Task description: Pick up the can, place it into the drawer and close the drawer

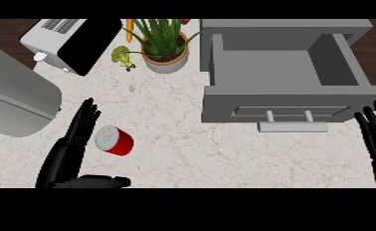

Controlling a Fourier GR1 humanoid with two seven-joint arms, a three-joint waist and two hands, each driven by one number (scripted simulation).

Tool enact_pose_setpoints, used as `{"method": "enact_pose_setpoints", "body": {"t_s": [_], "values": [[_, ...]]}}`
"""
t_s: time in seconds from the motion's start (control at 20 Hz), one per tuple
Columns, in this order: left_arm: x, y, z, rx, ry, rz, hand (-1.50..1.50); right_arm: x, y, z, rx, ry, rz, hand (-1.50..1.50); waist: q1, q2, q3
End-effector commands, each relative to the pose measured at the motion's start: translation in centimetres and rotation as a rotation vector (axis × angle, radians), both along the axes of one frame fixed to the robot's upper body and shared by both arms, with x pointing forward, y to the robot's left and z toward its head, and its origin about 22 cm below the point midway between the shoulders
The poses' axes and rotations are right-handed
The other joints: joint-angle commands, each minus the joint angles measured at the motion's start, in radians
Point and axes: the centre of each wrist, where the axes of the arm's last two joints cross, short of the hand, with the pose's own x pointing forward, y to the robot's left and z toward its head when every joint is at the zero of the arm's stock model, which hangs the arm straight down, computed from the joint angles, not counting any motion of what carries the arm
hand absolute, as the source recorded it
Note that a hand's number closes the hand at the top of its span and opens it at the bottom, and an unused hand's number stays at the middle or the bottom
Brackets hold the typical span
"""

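Across most of the frame you had the bench (220, 160), pale and marbled, carrying everything. At the upper right the drawer (283, 73) stood pulled open with its tray bare, which suited a drop from above; its handle (290, 118) faced the lower edge, where a push could shut it. At the far left a grey appliance (22, 98) curved in, with a toaster (70, 41) above it at the upper left and a potted plant (163, 46) at top centre, all well apart from the work. Your left hand (70, 148) lay at the lower left, fingers straight and spread, thumb out below, just beside the can (114, 140) but not curled round it. The can stood upright on its base, lid facing up. Your right hand (366, 128) showed only fingertips at the right edge, straight and resting.
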Motion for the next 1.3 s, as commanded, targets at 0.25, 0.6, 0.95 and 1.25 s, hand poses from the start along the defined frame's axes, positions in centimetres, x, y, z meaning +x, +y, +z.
{"method": "enact_pose_setpoints", "body": {"t_s": [0.25,0.6,0.95,1.25], "values": [[0.0,3.4,-3.4,0.012,0.024,0.017,-1.50,0.8,1.0,-2.1,-0.006,0.011,0.004,-1.50,0.001,0.000,0.000],[0.8,4.0,-6.3,0.020,0.030,0.020,-1.50,0.7,0.2,-0.1,0.004,-0.007,-0.009,-1.50,-0.001,0.000,0.000],[-1.1,5.2,-6.7,0.007,0.066,0.007,-1.50,1.1,0.6,-0.8,0.003,-0.019,-0.007,-1.50,0.001,0.000,0.000],[-1.1,4.0,-8.6,0.005,0.077,0.050,-1.50,0.1,1.8,1.5,0.007,0.004,0.004,-1.50,0.001,-0.001,0.000]]}}
